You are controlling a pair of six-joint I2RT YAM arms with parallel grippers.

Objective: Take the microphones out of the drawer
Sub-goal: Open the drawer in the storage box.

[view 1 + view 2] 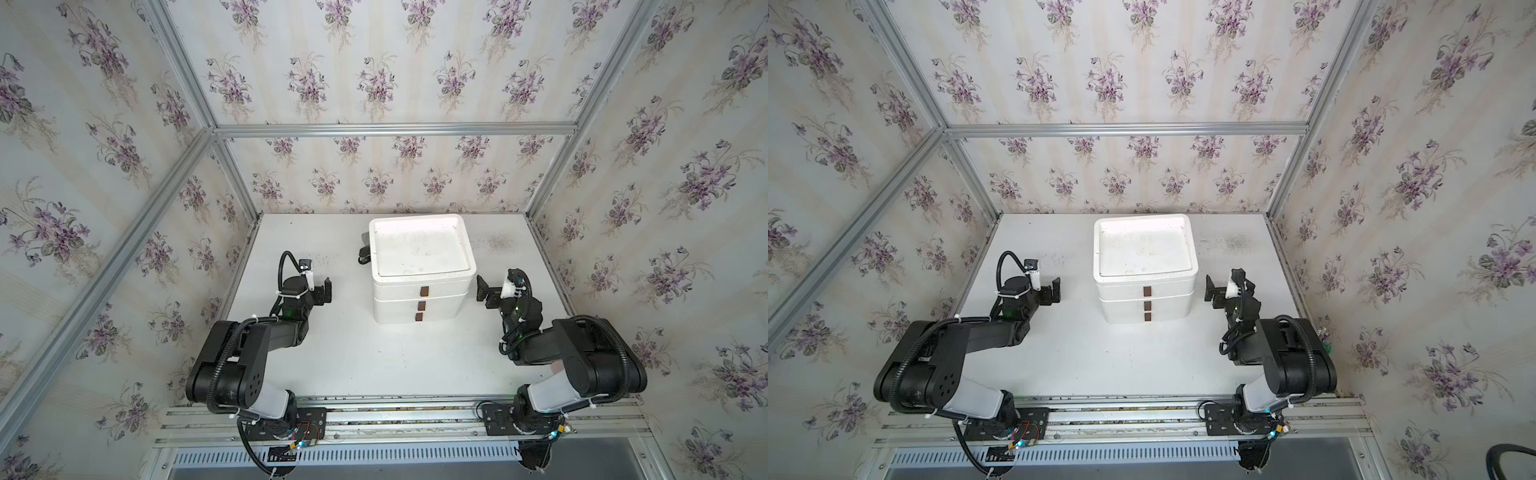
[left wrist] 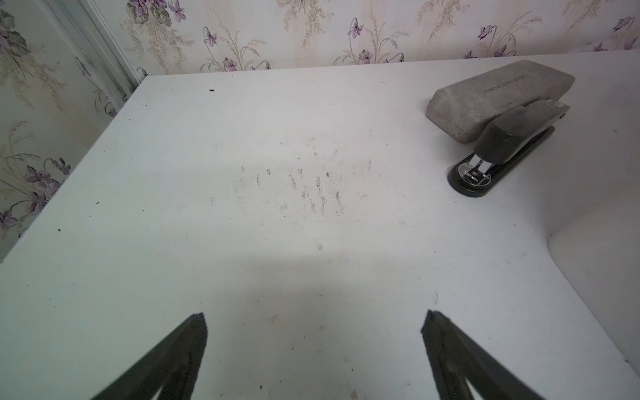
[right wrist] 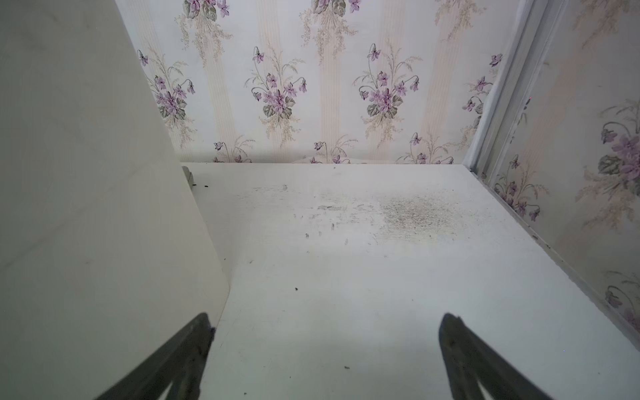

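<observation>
Left gripper (image 1: 325, 291) (image 2: 313, 317) is hovering just beside the left side of the white drawer unit (image 1: 395, 309) (image 1: 1125, 309), its jaws standing wide apart and gripping nothing. Right gripper (image 1: 483, 291) (image 3: 325, 320) is mirroring it at the unit's right side, likewise spread and empty. Neither is touching the unit.

Under both, the scuffed white table (image 1: 374, 361) is carrying everything. The drawer unit is sitting upright toward the back middle of it, between the two grippers, its front facing the arm bases. All three drawers are sitting shut, so the microphone is not showing in any view, and whether it is lying inside cannot be told.

By the unit's left rear corner a grey glasses case (image 2: 498, 93) is lying flat, with a black stapler (image 2: 502, 152) sitting right against it on the side nearer the left gripper.

Small brown handles (image 1: 424, 292), one per drawer front, are lining up in a row, with both grippers off to either side of them.
</observation>
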